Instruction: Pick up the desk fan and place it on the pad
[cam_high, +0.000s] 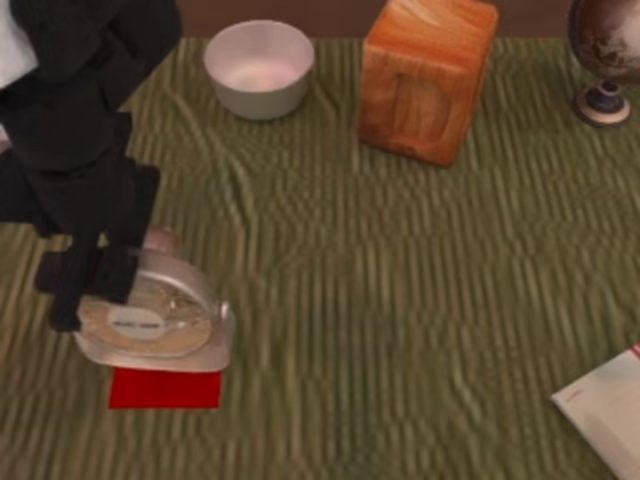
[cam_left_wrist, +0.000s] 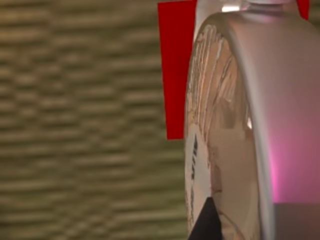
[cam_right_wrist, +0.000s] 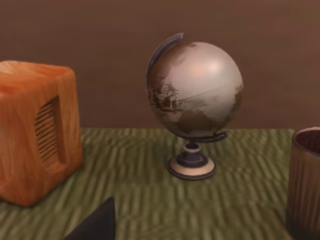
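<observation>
Desk fan (cam_high: 160, 318): shiny silver metal, round disc head with a speckled tan face turned up, stubby cylindrical housing; near the table's left edge, toward the front, its lower rim overlapping the pad's far edge.
Pad (cam_high: 165, 389): flat, thin, bright red square, lying on the cloth just in front of the fan; the left wrist view shows it (cam_left_wrist: 175, 65) partly hidden behind the fan's polished curved rim (cam_left_wrist: 235, 125).
Left gripper (cam_high: 88, 282): black, at the fan's left side, fingers pinching the head's rim.
Right gripper: outside the top view; only a dark tip (cam_right_wrist: 97, 225) shows in its wrist view, so whether it is spread I cannot tell.
Table (cam_high: 400, 300): ribbed, wrinkled green cloth.
Far edge: smooth white bowl (cam_high: 259, 68), grained orange wooden cube (cam_high: 428, 75), globe on a ringed stand (cam_high: 605, 50).
Front right corner: white paper (cam_high: 610, 405).
</observation>
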